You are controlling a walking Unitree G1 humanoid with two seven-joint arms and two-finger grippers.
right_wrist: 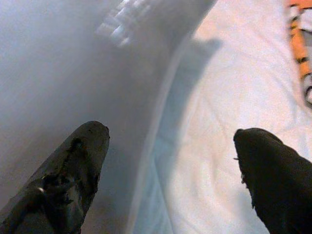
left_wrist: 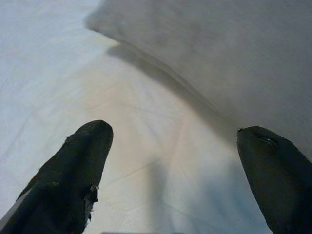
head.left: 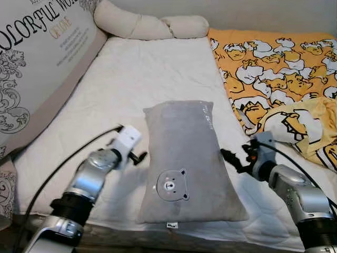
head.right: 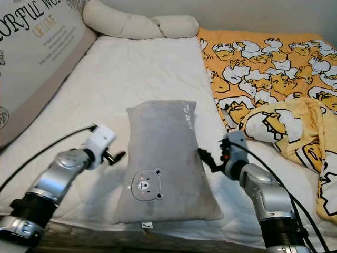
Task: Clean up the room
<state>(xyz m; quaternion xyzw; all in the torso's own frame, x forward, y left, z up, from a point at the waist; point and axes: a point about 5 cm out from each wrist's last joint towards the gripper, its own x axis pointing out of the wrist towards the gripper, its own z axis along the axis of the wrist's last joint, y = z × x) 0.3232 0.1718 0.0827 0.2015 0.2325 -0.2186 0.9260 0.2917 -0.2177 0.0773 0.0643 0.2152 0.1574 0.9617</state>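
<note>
A grey pillow [head.left: 184, 158] with a small bear face lies lengthwise on the white mattress [head.left: 131, 79], near its front edge. My left gripper [head.left: 139, 156] sits just off the pillow's left edge, open, with nothing between its fingers [left_wrist: 80, 170]; the pillow's edge [left_wrist: 219, 63] lies just ahead of it. My right gripper [head.left: 231, 158] is at the pillow's right edge, open; one of its fingers [right_wrist: 73, 170] rests against the grey fabric and the other is over the sheet.
An orange blanket [head.left: 274, 68] with a cartoon print covers the bed's right side, bunched up near my right arm. A long cream bolster [head.left: 152, 23] lies at the head. A printed headboard panel [head.left: 42, 58] stands along the left.
</note>
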